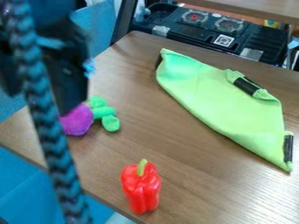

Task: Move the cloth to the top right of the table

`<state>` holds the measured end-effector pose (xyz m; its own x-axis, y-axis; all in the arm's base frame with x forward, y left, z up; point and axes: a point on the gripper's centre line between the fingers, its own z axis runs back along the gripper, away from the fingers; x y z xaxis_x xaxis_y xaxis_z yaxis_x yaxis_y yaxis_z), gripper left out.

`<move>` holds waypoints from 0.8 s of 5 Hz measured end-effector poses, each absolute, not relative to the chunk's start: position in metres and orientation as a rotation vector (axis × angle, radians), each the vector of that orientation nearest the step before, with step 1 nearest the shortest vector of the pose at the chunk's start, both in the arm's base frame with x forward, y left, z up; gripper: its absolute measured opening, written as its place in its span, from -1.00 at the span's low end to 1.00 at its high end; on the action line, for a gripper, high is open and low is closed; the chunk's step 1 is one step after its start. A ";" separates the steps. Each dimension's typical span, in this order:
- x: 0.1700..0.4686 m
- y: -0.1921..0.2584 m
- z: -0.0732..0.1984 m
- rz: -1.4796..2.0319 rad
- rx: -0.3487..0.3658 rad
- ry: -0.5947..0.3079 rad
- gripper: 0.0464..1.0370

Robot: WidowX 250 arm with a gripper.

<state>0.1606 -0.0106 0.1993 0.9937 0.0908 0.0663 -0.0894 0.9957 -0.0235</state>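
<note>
Pretty bright over my workspace, ngl
I'm getting pale glare on the table at lower right, plus little shiny highlights on the red pepper.

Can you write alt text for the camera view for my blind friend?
A green cloth lies on the right side of a brown table. A purple toy vegetable is at left, a red pepper near the bottom, and a black robot arm at upper left.

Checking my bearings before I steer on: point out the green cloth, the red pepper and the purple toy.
Green cloth [216, 103]: camera view, middle of the fabric.
Red pepper [140, 188]: camera view, its body below the stem.
Purple toy [77, 120]: camera view, its rounded purple part.
</note>
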 end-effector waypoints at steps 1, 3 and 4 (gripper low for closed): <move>0.201 -0.001 0.181 0.006 -0.056 -0.144 0.92; 0.268 -0.008 0.129 -0.049 -0.099 -0.227 0.92; 0.297 -0.021 0.116 -0.063 -0.108 -0.276 0.92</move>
